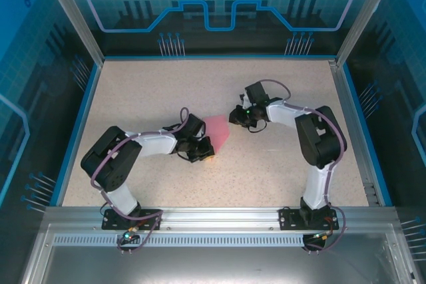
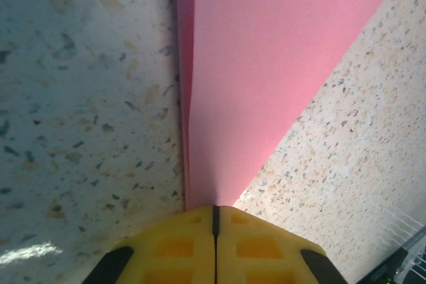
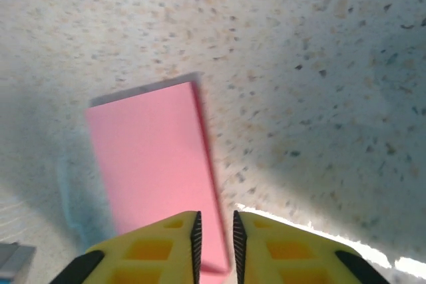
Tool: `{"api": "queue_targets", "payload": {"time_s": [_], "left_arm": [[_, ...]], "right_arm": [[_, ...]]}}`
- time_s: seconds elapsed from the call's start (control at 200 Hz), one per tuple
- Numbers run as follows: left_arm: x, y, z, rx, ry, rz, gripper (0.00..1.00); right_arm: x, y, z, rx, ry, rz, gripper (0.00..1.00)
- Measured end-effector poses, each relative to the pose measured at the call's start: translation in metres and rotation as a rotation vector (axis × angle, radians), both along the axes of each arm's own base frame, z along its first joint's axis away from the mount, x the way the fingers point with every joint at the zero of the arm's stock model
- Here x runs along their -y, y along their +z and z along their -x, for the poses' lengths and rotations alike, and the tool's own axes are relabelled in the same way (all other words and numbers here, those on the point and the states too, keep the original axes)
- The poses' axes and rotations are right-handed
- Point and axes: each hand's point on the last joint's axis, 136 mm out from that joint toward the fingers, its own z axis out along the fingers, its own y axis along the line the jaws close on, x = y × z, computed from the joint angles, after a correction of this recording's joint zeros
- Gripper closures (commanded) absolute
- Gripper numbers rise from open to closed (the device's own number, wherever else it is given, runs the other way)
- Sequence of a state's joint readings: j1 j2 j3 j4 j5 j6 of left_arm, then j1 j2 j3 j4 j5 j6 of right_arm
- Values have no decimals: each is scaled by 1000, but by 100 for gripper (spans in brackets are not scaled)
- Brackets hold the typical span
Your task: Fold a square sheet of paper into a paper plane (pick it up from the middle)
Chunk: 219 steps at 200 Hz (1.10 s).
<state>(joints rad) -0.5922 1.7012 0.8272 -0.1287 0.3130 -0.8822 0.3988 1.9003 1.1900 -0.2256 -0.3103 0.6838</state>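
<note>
Inside a blue-lit enclosure, the speckled beige table [image 1: 133, 98] carries the folded pink paper [image 2: 266, 78] near its middle, well apart from every edge. We judge it thin, light, limp and slippery, best pinched at a crease. The left gripper [image 2: 215, 212] is closed on its narrow tip; the right gripper [image 3: 215, 224] stands slightly parted over one edge

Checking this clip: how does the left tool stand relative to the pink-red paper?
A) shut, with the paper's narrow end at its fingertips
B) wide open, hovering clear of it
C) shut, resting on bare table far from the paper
A: in the left wrist view the left tool has its yellow fingers pressed together with no gap, and the folded pink-red sheet of paper narrows right into their seam.
</note>
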Motion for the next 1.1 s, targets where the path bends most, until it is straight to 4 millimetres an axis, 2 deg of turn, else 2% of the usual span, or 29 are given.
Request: {"api": "queue_targets", "payload": {"time_s": [0.065, 0.17, 0.25, 0.315, 0.42, 0.745, 0.955, 1.095], "left_arm": [[3, 11, -5, 25, -13, 4, 86], [12, 43, -20, 112, -32, 42, 84], [17, 63, -31, 171, -33, 62, 83], [18, 67, -36, 196, -34, 57, 84], [16, 60, -40, 194, -26, 26, 87], [-10, 8, -46, 108, 33, -141, 93], [-20, -5, -50, 82, 59, -179, 94], [-21, -5, -52, 82, 63, -178, 94]], "right_arm": [[2, 18, 4, 35, 1, -14, 64], [4, 36, 15, 64, 6, -42, 53], [5, 35, 25, 55, 15, -55, 45], [6, 27, 35, 25, 21, -58, 41], [4, 17, 46, -19, 35, -65, 40], [-15, -10, 59, -118, 97, -99, 43], [-29, -17, 59, -149, 129, -125, 45], [-33, -18, 57, -157, 127, -135, 46]]}}
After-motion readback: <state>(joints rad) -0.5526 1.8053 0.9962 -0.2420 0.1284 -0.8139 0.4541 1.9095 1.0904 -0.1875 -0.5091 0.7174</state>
